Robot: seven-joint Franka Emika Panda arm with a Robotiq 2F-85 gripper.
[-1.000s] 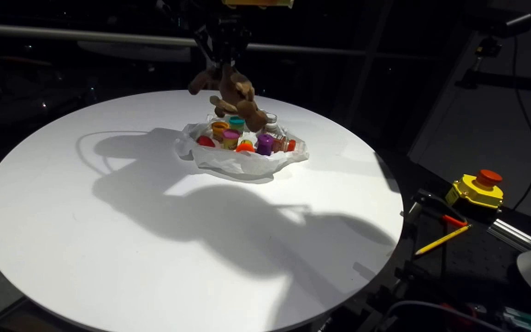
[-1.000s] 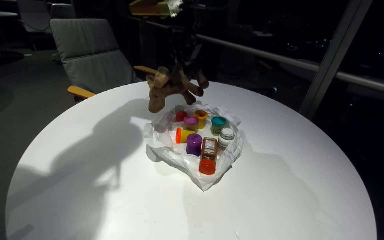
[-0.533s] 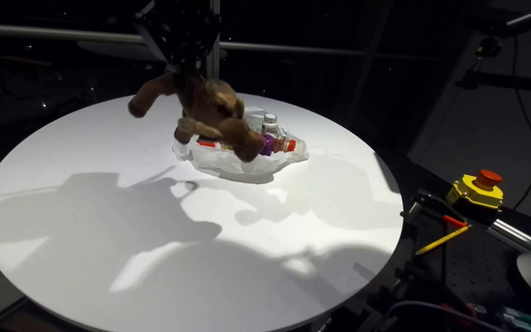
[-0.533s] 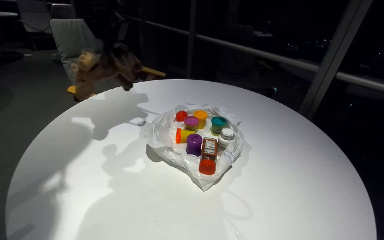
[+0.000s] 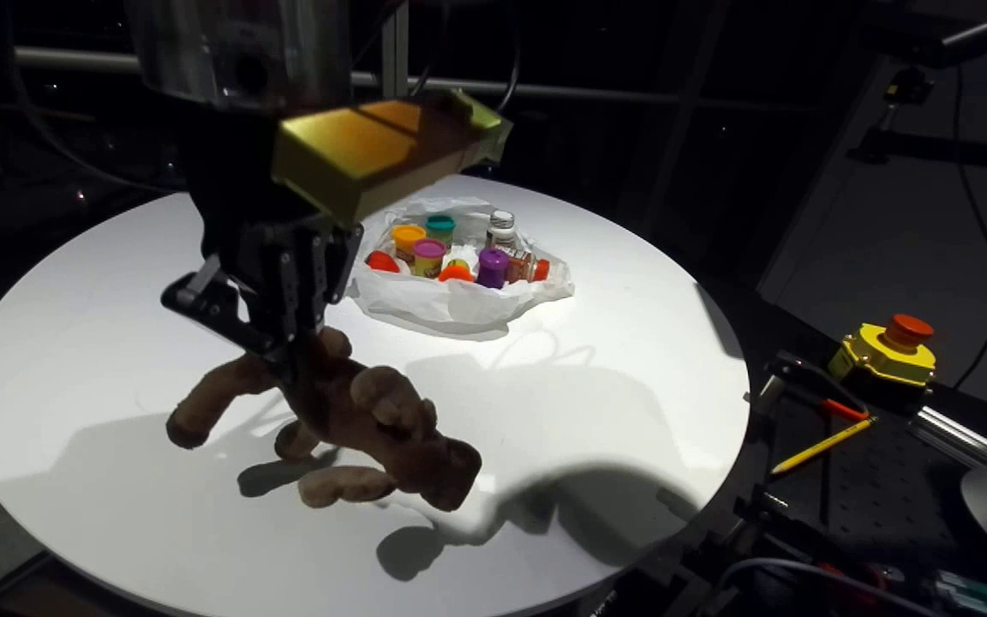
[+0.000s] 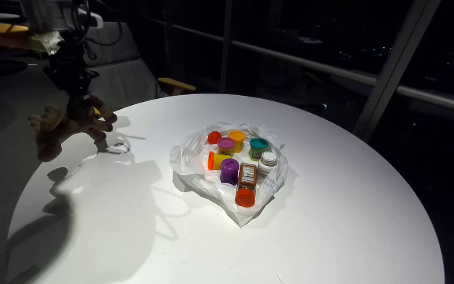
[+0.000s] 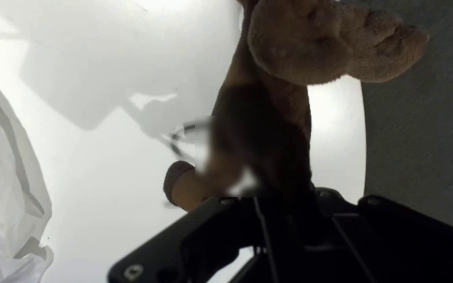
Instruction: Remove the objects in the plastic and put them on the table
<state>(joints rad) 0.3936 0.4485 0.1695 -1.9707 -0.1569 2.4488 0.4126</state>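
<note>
In exterior view, lower left: claw point(image 5: 292, 358) pinching plush moose point(image 5: 341, 411) above white table point(image 5: 562, 420). Near centre: plastic bag point(image 5: 438, 304) holding tubs point(image 5: 429, 259).

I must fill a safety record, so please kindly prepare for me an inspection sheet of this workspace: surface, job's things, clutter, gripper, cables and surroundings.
Surface: round white table, crossed by shadows.
Job's things: plush animal, held above the table; plastic bag, spread open, holding purple container, red-capped bottle, white-lidded jar, four tubs, one on its side, and a red item I cannot identify.
Clutter: pencil on the black side surface, near a yellow box with red button.
Gripper: shut on the plush animal.
Cables: black cable loops beside the arm; grey cable arcs near the side surface.
Surroundings: grey chair behind the table in an exterior view; dim beyond.
</note>
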